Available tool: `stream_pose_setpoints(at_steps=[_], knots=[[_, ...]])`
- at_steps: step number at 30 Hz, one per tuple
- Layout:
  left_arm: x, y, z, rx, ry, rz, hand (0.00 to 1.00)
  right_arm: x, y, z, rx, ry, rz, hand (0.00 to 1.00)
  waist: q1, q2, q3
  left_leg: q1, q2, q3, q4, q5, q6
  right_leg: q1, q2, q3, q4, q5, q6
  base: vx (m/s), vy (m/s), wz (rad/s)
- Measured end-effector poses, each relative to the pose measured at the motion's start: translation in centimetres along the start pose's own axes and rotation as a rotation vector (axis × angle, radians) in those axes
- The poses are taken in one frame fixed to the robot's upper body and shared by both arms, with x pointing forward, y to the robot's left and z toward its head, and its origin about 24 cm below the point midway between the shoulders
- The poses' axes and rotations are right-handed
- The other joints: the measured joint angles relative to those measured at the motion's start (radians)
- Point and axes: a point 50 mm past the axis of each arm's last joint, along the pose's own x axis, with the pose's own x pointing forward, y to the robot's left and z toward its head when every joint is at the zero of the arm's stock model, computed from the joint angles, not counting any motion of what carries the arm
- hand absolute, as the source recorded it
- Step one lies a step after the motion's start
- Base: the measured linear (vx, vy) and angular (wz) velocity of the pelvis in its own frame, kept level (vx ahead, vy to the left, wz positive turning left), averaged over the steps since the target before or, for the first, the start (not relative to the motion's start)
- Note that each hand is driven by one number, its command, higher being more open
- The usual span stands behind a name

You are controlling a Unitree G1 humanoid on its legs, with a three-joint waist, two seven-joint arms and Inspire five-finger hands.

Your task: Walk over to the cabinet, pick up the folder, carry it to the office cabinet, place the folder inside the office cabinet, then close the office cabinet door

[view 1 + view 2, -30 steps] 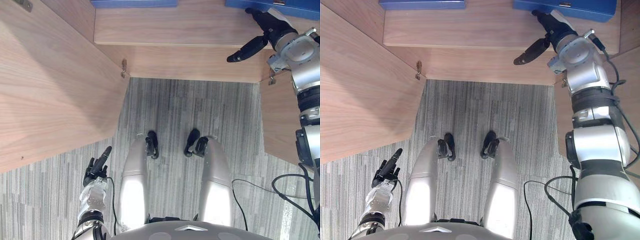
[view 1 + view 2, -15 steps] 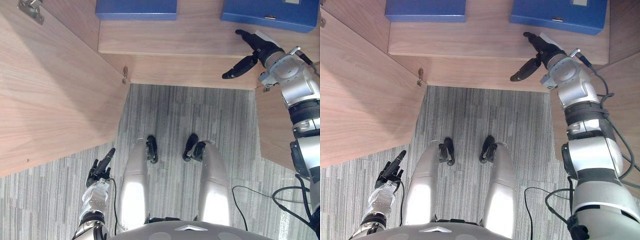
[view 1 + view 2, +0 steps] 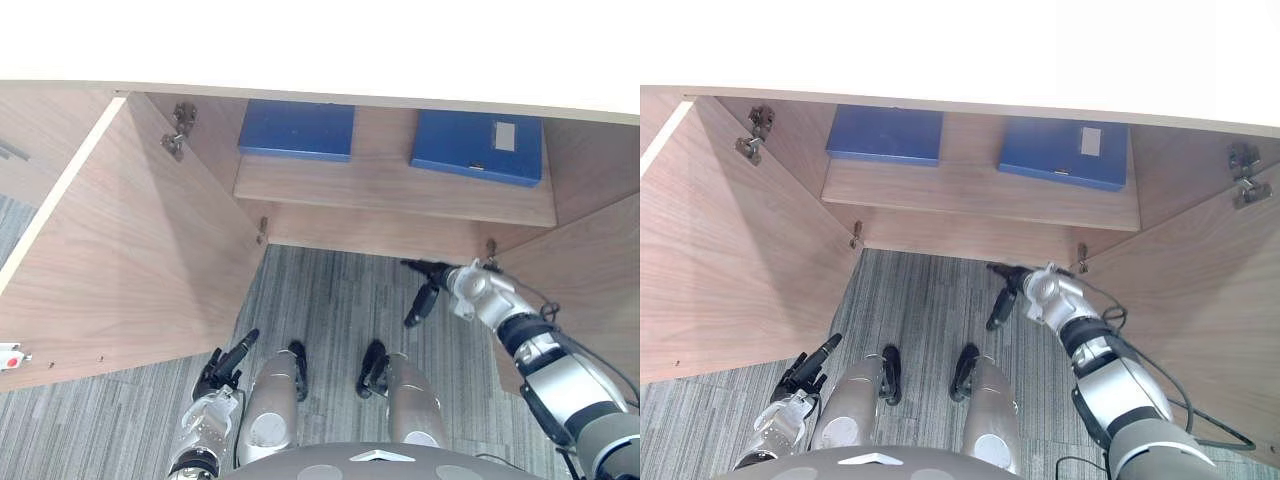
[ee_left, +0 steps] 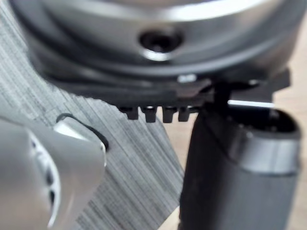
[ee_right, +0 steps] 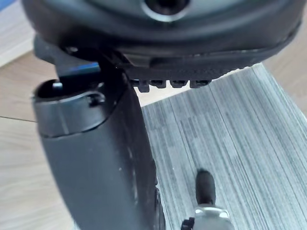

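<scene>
Folder [image 3: 476,147] is out of both grips: left robot hand [image 3: 220,365] hangs open nearest, right robot hand [image 3: 437,274] has pulled back open, and the folder lies beyond it on the cabinet shelf [image 3: 390,195], leaving the door [image 3: 140,260] to close.

- office cabinet [image 3: 370,232] is straight ahead with both doors standing open: left door [image 3: 130,260] out on the left, right door [image 3: 590,270] on the right
- shelf [image 3: 390,190] inside, with left folder [image 3: 297,130] and right folder [image 3: 477,147] lying on it side by side, gap between them
- floor [image 3: 340,300] runs in front, between the doors
</scene>
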Motion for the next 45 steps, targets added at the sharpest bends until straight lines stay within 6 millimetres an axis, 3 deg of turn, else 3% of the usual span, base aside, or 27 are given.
stream_pose_setpoints(at_steps=[2, 3, 6, 8, 12, 14, 18, 21, 25, 28, 31, 37, 41, 42, 44, 45], knots=[[-0.2, 0.4, -0.9, 0.043, 0.039, 0.011, 1.0, 0.2, 2.7, -0.9, 0.016, 0.007, 0.076, 1.0, -0.002, -0.002, -0.008, 0.107, -0.003, 0.004, -0.106, 0.038, -0.009, 0.108, 0.022, -0.017, -0.11, 0.037, 0.007, 0.12, 0.003, 0.02], [-0.4, 0.8, -1.5, 0.061, 0.058, 0.019, 1.0, 0.1, 4.5, -1.5, 0.021, 0.007, 0.121, 1.0, -0.004, -0.007, -0.04, 0.147, -0.006, 0.001, -0.164, 0.058, -0.014, 0.151, 0.036, -0.025, -0.169, 0.057, 0.011, 0.11, -0.002, 0.03], [-0.6, 1.3, -2.1, 0.144, 0.088, 0.017, 1.0, 0.0, 6.4, -2.4, 0.018, 0.022, 0.178, 1.0, -0.028, -0.013, -0.089, 0.21, -0.017, 0.0, -0.288, 0.111, -0.015, 0.222, 0.065, -0.03, -0.312, 0.127, 0.019, 0.09, 0.025, -0.03], [-0.5, 1.1, -2.1, 0.181, 0.094, 0.006, 1.0, -0.1, 6.9, -3.0, 0.024, 0.035, 0.189, 1.0, -0.035, -0.012, -0.091, 0.232, -0.024, 0.003, -0.327, 0.129, -0.009, 0.254, 0.074, -0.027, -0.38, 0.167, 0.024, 0.04, 0.064, -0.07], [-0.9, 2.0, -1.9, 0.264, 0.084, -0.019, 1.0, -0.7, 9.8, -5.5, 0.116, 0.092, 0.226, 1.0, -0.054, -0.009, -0.105, 0.276, -0.051, -0.004, -0.371, 0.146, 0.007, 0.345, 0.078, -0.029, -0.523, 0.241, 0.048, 0.0, 0.109, 0.04], [-1.1, 3.4, -1.5, 0.366, 0.094, 0.013, 1.0, -0.8, 12.2, -6.9, 0.307, 0.142, 0.171, 1.0, -0.061, -0.008, -0.131, 0.276, -0.067, -0.003, -0.386, 0.152, 0.015, 0.37, 0.078, -0.024, -0.6, 0.286, 0.055, -0.02, 0.11, 0.0], [-1.4, 4.8, -1.7, 0.474, 0.118, 0.093, 1.0, -0.7, 16.8, -7.3, 0.665, 0.247, 0.074, 1.0, -0.086, -0.003, -0.146, 0.314, -0.078, 0.006, -0.41, 0.158, 0.025, 0.407, 0.076, -0.012, -0.638, 0.308, 0.059, -0.03, 0.048, -0.06], [-1.6, 4.3, -3.3, 0.531, 0.153, 0.109, 1.0, -2.1, 21.5, -8.5, 0.999, 0.408, 0.0, 1.0, -0.091, 0.003, -0.178, 0.346, -0.086, 0.02, -0.446, 0.161, 0.029, 0.422, 0.075, 0.005, -0.663, 0.315, 0.068, -0.04, 0.032, -0.16], [-1.7, 3.1, -4.9, 0.575, 0.18, 0.104, 1.0, -3.9, 24.8, -9.9, 1.44, 0.606, -0.198, 1.0, -0.132, -0.008, -0.202, 0.4, -0.094, 0.052, -0.495, 0.168, 0.024, 0.439, 0.075, 0.037, -0.673, 0.32, 0.073, 0.0, 0.035, -0.22], [-1.7, 2.4, -5.3, 0.7, 0.185, 0.078, 1.0, -5.5, 27.0, -10.7, 1.602, 0.727, -0.293, 1.0, -0.141, -0.016, -0.22, 0.437, -0.093, 0.086, -0.522, 0.167, 0.022, 0.449, 0.081, 0.068, -0.674, 0.319, 0.073, 0.01, 0.025, -0.34], [-1.4, 1.6, -5.3, 0.799, 0.185, 0.039, 1.0, -6.4, 28.1, -11.1, 1.612, 0.785, -0.311, 1.0, -0.152, -0.016, -0.22, 0.447, -0.095, 0.105, -0.525, 0.162, 0.019, 0.447, 0.083, 0.087, -0.674, 0.322, 0.074, 0.01, 0.02, -0.22], [-1.5, 1.6, -5.8, 0.875, 0.207, 0.015, 1.0, -6.6, 28.2, -11.3, 1.6, 0.787, -0.313, 1.0, -0.166, -0.009, -0.216, 0.468, -0.088, 0.158, -0.521, 0.153, 0.019, 0.443, 0.101, 0.145, -0.674, 0.326, 0.073, 0.01, -0.008, -0.27], [-1.5, 1.9, -5.6, 0.864, 0.203, 0.04, 1.0, -6.4, 27.6, -11.6, 1.588, 0.775, -0.328, 1.0, -0.161, 0.002, -0.2, 0.476, -0.062, 0.195, -0.406, 0.086, 0.007, 0.467, 0.119, 0.212, -0.673, 0.324, 0.068, 0.0, -0.016, -0.47], [-1.5, 2.0, -5.5, 0.861, 0.199, 0.046, 1.0, -6.3, 27.5, -11.6, 1.589, 0.772, -0.329, 1.0, -0.162, 0.001, -0.198, 0.466, -0.062, 0.175, -0.376, 0.079, 0.016, 0.466, 0.119, 0.227, -0.673, 0.323, 0.066, -0.03, -0.04, -0.62], [-1.5, 1.9, -5.5, 0.815, 0.185, 0.066, 1.0, -5.9, 26.7, -11.7, 1.591, 0.754, -0.344, 1.0, -0.157, 0.005, -0.189, 0.408, -0.072, -0.01, -0.268, 0.055, 0.033, 0.44, 0.117, 0.299, -0.657, 0.325, 0.062, -0.02, -0.038, -0.82], [-1.5, 1.8, -5.6, 0.795, 0.182, 0.073, 1.0, -5.8, 26.5, -11.7, 1.597, 0.752, -0.352, 1.0, -0.147, 0.017, -0.186, 0.396, -0.074, -0.06, -0.247, 0.041, 0.03, 0.428, 0.12, 0.32, -0.652, 0.325, 0.063, -0.04, 0.041, -1.04]])
